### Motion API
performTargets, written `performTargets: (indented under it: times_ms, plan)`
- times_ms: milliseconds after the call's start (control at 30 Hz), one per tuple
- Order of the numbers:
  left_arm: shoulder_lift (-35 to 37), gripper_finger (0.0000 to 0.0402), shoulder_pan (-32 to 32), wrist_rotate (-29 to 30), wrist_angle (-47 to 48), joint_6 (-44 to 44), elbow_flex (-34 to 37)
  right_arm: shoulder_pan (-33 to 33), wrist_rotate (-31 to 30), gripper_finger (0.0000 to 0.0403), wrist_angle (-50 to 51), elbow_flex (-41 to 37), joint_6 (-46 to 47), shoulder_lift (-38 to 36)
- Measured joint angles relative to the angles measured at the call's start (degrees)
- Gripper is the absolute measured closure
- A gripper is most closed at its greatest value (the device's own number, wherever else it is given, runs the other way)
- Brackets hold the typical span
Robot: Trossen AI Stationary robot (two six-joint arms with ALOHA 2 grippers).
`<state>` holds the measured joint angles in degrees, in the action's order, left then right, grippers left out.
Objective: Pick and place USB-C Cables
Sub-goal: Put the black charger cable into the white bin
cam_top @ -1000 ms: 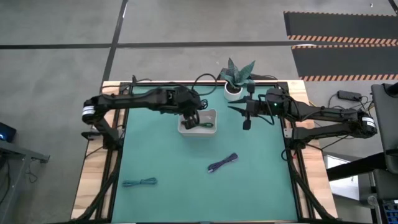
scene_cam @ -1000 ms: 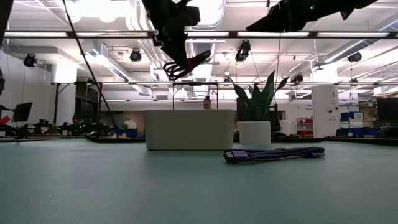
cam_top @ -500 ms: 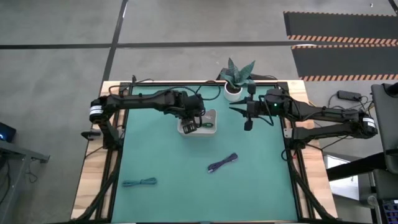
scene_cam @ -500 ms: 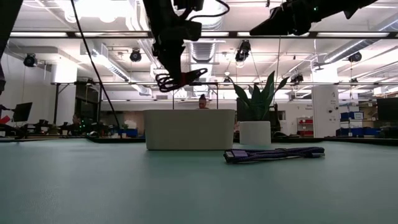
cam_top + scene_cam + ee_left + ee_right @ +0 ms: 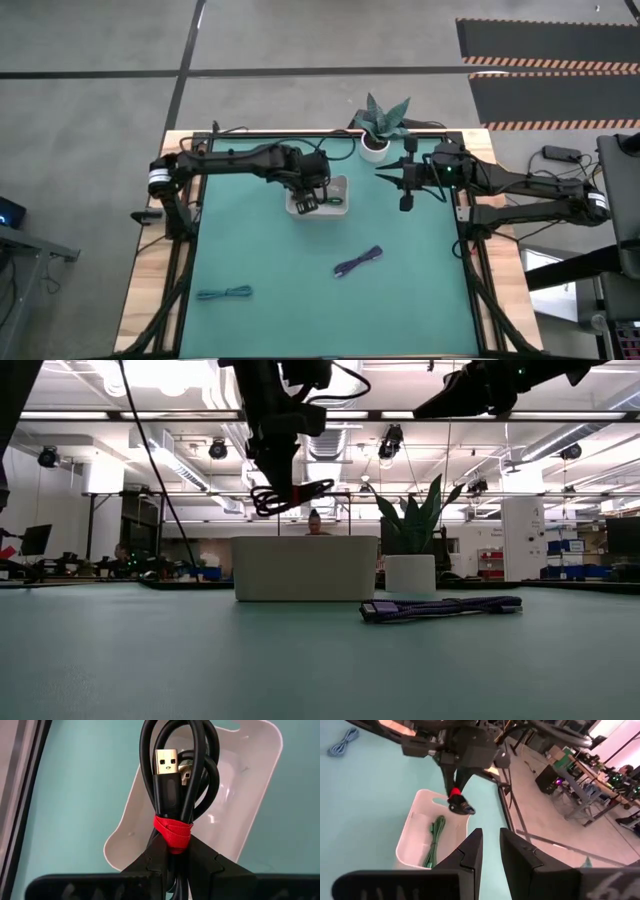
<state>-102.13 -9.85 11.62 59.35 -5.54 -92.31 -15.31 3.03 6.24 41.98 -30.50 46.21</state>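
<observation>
The red-and-black cable point(image 5: 175, 795) hangs pinched in the left gripper point(image 5: 175, 857) fingers above the white tray point(image 5: 318, 208), where the dark green cable point(image 5: 434, 841) lies. Purple cable point(image 5: 358, 261) at 5 o'clock from the tray, teal cable point(image 5: 224, 293) at 7. Right gripper point(image 5: 488, 851) hovers at 3 o'clock, fingers narrow, holding nothing.

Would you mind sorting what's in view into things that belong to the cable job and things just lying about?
Belongs to the job:
- red-and-black cable, held by the left gripper over the white tray
- dark green cable in the tray
- purple cable
- teal cable

Just lying about:
- potted plant
</observation>
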Motion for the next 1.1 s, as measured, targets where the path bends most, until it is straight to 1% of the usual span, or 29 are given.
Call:
performTargets:
  times_ms: [367, 633, 933, 1100]
  plan:
    - [0.0, 0.0373, -0.2, -0.9, -0.4, -0.1, 0.1, 0.0, 0.0, 0.0346, 0.7, 0.0, -0.1, 0.0]
    - [-2.0, 0.0373, -0.4, -2.2, -1.7, 0.5, 0.5, 0.0, 0.0, 0.0346, 1.5, 0.0, -0.2, -0.1]
    - [-4.8, 0.0372, -0.9, -2.5, -2.8, 4.4, 0.4, 0.0, -0.1, 0.0346, 3.4, 0.0, -0.1, -1.5]
    - [-6.0, 0.0372, -1.2, -2.5, -5.1, 7.0, 0.4, 0.0, -0.1, 0.0346, 4.2, -0.3, 0.4, -2.4]
